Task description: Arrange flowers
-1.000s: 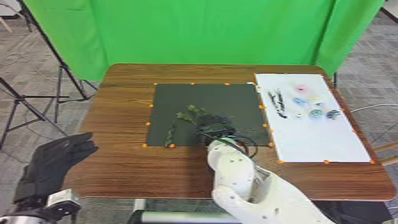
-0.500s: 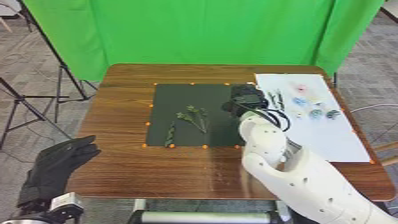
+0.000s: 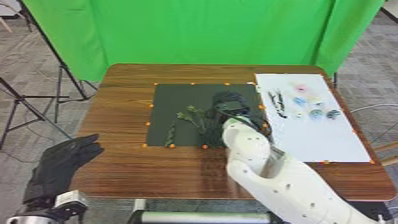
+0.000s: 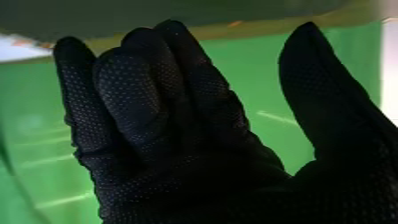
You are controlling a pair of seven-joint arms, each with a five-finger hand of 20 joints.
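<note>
Over mat [image 3: 182,94], right hand [image 3: 229,106] outstretched

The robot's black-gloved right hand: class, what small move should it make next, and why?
Probably a short shift left, toward the green sprigs on the dark mat. The right hand is open and empty above the dark rectangular mat, where green leafy sprigs lie.

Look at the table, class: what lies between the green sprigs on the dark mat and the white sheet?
In the head view, the right hand is between the green sprigs and the white sheet, over the dark mat.
</note>
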